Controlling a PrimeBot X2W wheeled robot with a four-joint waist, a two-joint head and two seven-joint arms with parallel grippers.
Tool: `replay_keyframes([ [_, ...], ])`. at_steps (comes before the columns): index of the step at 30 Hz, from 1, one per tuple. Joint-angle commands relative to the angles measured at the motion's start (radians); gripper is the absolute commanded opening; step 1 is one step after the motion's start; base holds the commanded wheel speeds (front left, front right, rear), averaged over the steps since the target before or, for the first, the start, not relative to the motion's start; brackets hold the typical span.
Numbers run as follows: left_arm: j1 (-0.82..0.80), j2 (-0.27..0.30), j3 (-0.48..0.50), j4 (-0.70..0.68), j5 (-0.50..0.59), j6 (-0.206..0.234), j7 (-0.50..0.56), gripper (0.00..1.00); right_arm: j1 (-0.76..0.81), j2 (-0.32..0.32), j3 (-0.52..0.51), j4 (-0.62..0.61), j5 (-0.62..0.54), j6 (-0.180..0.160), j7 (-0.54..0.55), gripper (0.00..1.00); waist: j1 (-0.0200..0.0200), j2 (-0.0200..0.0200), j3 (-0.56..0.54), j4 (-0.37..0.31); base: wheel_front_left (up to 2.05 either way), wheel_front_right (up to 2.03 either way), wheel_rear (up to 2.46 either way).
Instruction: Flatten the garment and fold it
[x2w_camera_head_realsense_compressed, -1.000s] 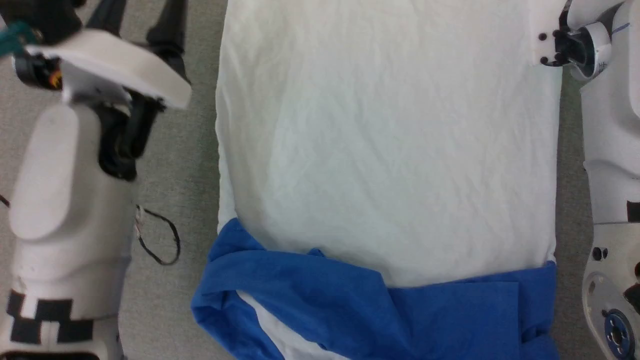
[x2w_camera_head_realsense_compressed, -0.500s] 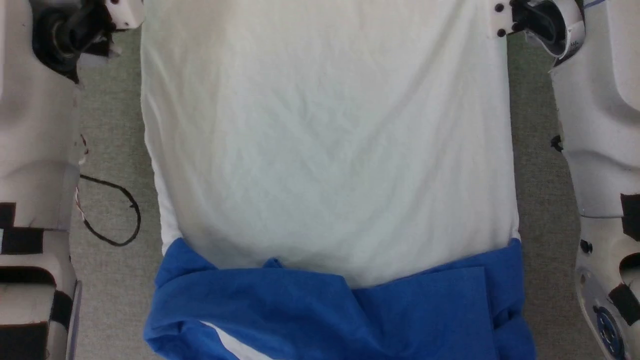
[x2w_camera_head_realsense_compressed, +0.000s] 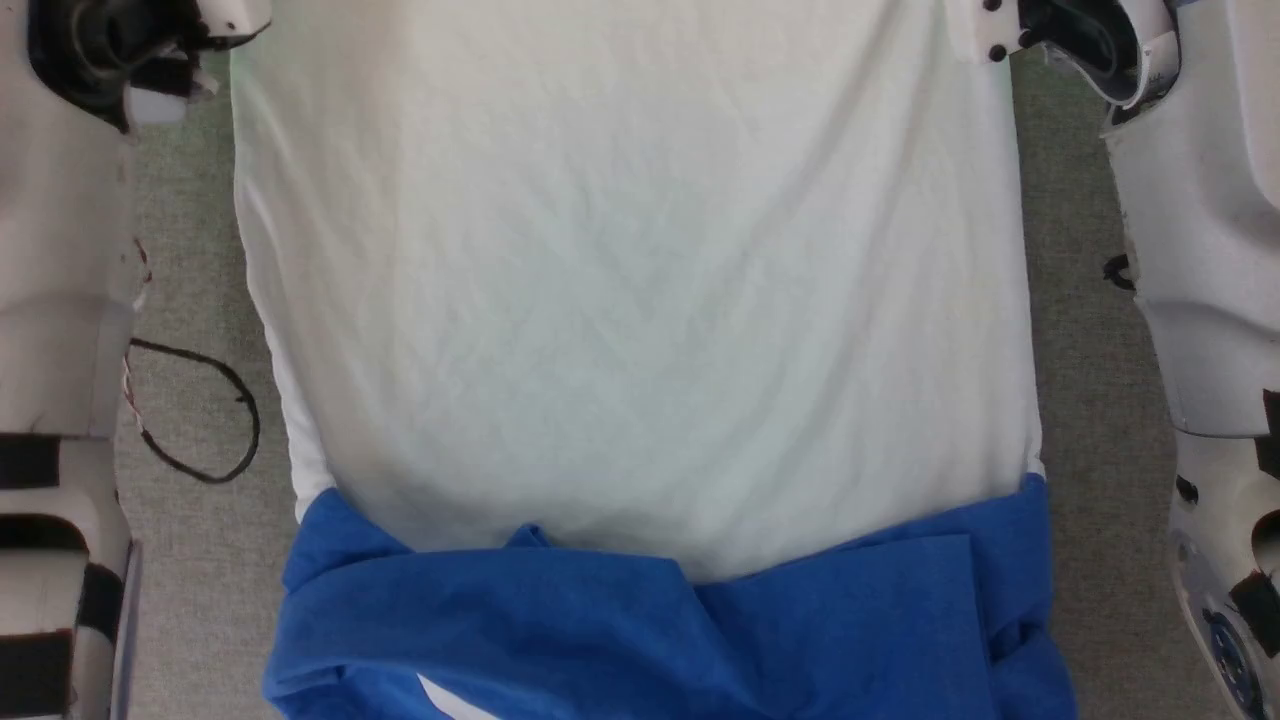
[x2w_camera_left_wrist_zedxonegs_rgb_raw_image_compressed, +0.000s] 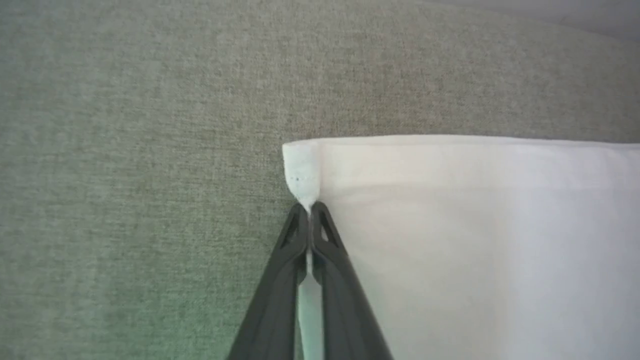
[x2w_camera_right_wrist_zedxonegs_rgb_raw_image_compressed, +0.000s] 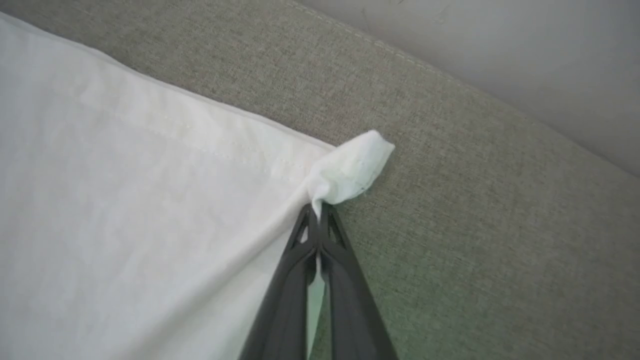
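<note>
Right now the soft white shirt with royal-blue sleeves (x2w_camera_head_realsense_compressed: 640, 300) is lying spread on the grey-green woven cloth surface (x2w_camera_head_realsense_compressed: 190, 580). Its white body is stretching across the middle of the head view, lightly creased, and its 2 blue sleeves (x2w_camera_head_realsense_compressed: 700, 640) are lying bunched and overlapping along the near end. At the far end, the left gripper (x2w_camera_left_wrist_zedxonegs_rgb_raw_image_compressed: 308, 212) is clenching 1 stitched white corner, with a small tuft of fabric poking out past its dark fingertips. The right gripper (x2w_camera_right_wrist_zedxonegs_rgb_raw_image_compressed: 318, 212) is likewise pinching the other far corner, and the cloth there is puckering into a crumpled flap beyond the tips. Flanking the shirt, the pale left forearm (x2w_camera_head_realsense_compressed: 60, 250) and pale right forearm (x2w_camera_head_realsense_compressed: 1210, 280) are reaching forward along its 2 sides. Beside the left forearm, a thin black cable loop (x2w_camera_head_realsense_compressed: 256, 425) is hanging over the surface.
</note>
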Motion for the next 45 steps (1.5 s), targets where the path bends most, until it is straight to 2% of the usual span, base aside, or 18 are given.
replay_keyframes([
  [1,0.066,-0.015,-0.006,0.015,-0.009,0.000,-0.010,0.00,-0.015,-0.008,0.002,-0.005,0.006,-0.001,-0.012,0.00,0.0001,0.0000,0.000,0.002,0.00,0.00,0.00],
  [5,0.052,-0.014,0.035,-0.029,-0.017,0.011,-0.132,0.00,-0.030,-0.013,-0.017,-0.011,0.003,-0.001,-0.052,0.00,0.0001,0.0000,-0.001,0.002,0.00,0.00,0.00],
  [14,-0.022,0.000,0.061,-0.054,0.053,0.036,-0.447,0.00,-0.089,0.002,-0.110,-0.002,-0.049,-0.001,-0.223,0.00,0.0001,0.0000,-0.014,0.006,0.00,0.00,0.00],
  [19,-0.041,-0.013,0.071,-0.027,0.035,-0.008,-0.548,0.00,-0.101,0.016,-0.156,0.030,-0.066,-0.001,-0.304,0.00,0.0001,0.0000,-0.042,0.009,0.00,0.00,0.00],
  [24,0.001,-0.024,0.073,-0.019,0.007,-0.076,-0.637,0.00,-0.055,0.020,-0.144,0.049,-0.019,-0.001,-0.359,0.00,0.0001,0.0000,-0.108,0.019,0.00,0.00,0.00],
  [29,0.115,-0.029,0.084,-0.050,-0.041,-0.116,-0.703,0.00,0.059,0.001,-0.116,0.017,0.073,-0.001,-0.416,0.00,0.0001,0.0000,-0.211,0.029,0.00,0.00,0.00],
  [36,0.372,-0.039,0.091,-0.160,-0.102,-0.129,-0.737,0.00,0.321,-0.048,-0.124,-0.097,0.188,-0.001,-0.461,0.00,0.0001,0.0000,-0.380,0.052,0.00,0.00,0.00],
  [37,0.372,-0.039,0.091,-0.160,-0.102,-0.129,-0.737,0.00,0.321,-0.048,-0.124,-0.097,0.188,-0.001,-0.461,0.00,0.0001,0.0000,-0.380,0.052,0.00,0.00,0.00],
  [44,0.661,-0.052,0.071,-0.354,-0.115,-0.078,-0.711,0.00,0.628,-0.044,-0.184,-0.246,0.279,-0.001,-0.442,0.00,0.0001,0.0000,-0.514,0.073,0.00,0.00,0.00],
  [45,0.745,-0.050,0.067,-0.411,-0.116,-0.056,-0.700,0.00,0.707,-0.034,-0.209,-0.288,0.290,-0.001,-0.438,0.00,0.0001,0.0000,-0.541,0.073,0.00,0.00,0.00],
])
